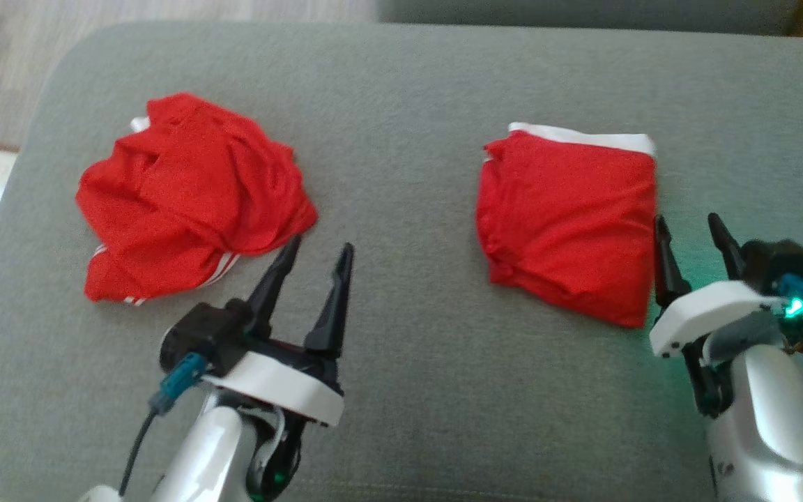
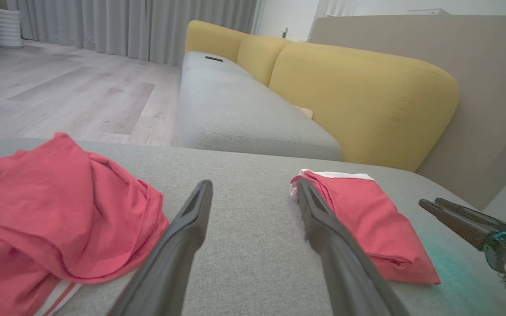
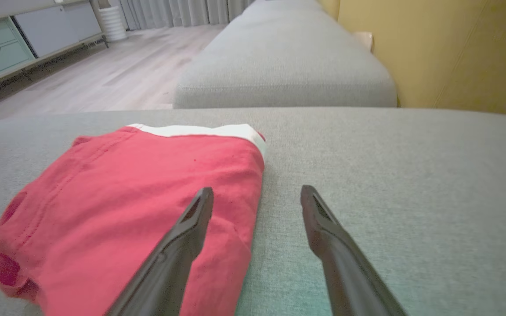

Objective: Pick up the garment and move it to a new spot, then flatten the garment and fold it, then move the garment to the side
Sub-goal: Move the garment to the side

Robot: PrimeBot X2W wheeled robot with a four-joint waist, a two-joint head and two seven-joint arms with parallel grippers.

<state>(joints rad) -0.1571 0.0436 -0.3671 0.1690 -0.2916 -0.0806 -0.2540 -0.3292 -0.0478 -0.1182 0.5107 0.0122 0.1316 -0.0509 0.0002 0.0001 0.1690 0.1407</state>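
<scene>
On the cushion (image 1: 401, 84) lie 1 crumpled garment (image 1: 189, 195), 1 folded garment (image 1: 569, 223)

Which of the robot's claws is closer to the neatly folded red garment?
Right. The right gripper sits open at the folded garment's right edge. The left gripper, also open, is well off to its left, next to the crumpled garment.

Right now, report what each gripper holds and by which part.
Nothing is held. The left gripper stands open beside the crumpled red garment; the right gripper stands open at the edge of the folded red garment.
</scene>
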